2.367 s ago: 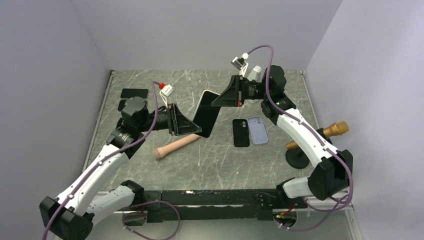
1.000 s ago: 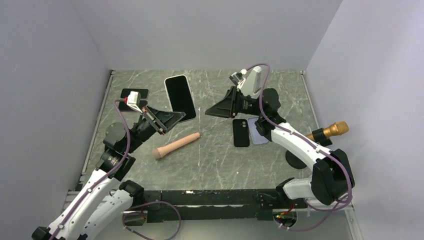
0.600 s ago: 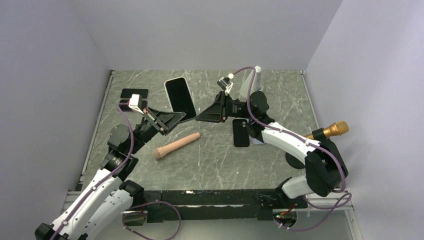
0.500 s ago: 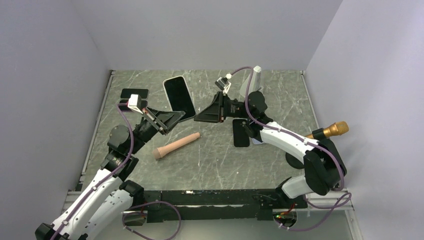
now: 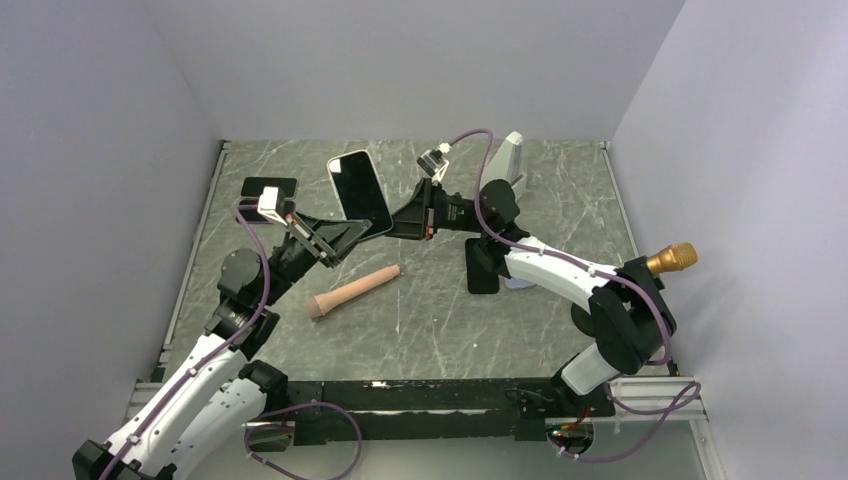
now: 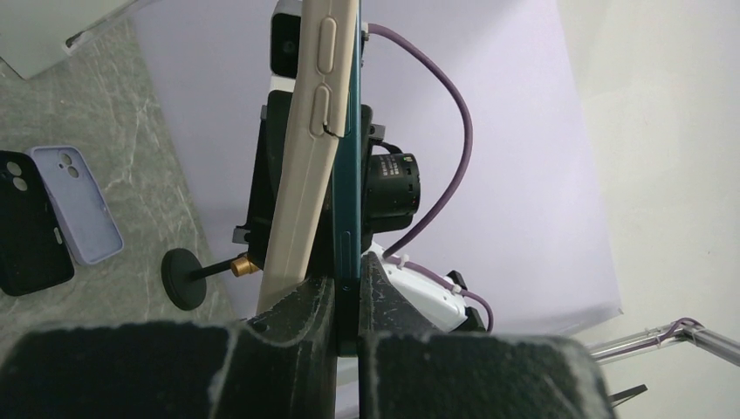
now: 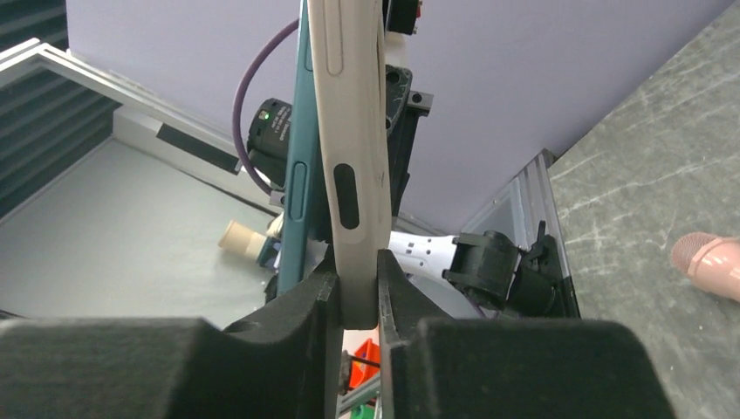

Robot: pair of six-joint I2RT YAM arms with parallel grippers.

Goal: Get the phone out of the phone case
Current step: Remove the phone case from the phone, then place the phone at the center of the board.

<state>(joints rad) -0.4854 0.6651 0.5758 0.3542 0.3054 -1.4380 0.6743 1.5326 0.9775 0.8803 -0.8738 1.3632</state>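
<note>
The phone (image 5: 358, 195), black screen up inside a cream case, is held tilted above the back middle of the table. My left gripper (image 5: 343, 233) holds its near-left end and my right gripper (image 5: 396, 222) its right side. In the left wrist view my left gripper (image 6: 347, 292) is shut on the teal phone edge (image 6: 346, 175), with the cream case (image 6: 307, 157) peeled slightly away beside it. In the right wrist view my right gripper (image 7: 356, 279) is shut on the cream case (image 7: 351, 131); the teal phone (image 7: 297, 192) lies just left of it.
A black case (image 5: 481, 268) and a lilac case (image 6: 77, 205) lie on the table right of centre. A pink cylinder (image 5: 352, 291) lies in the middle. A gold microphone (image 5: 668, 258) on a stand is at the right edge. A dark slab (image 5: 268, 186) lies back left.
My right gripper has moved left to the raised phone and closed on the case's edge. My left gripper has kept the phone almost still.
</note>
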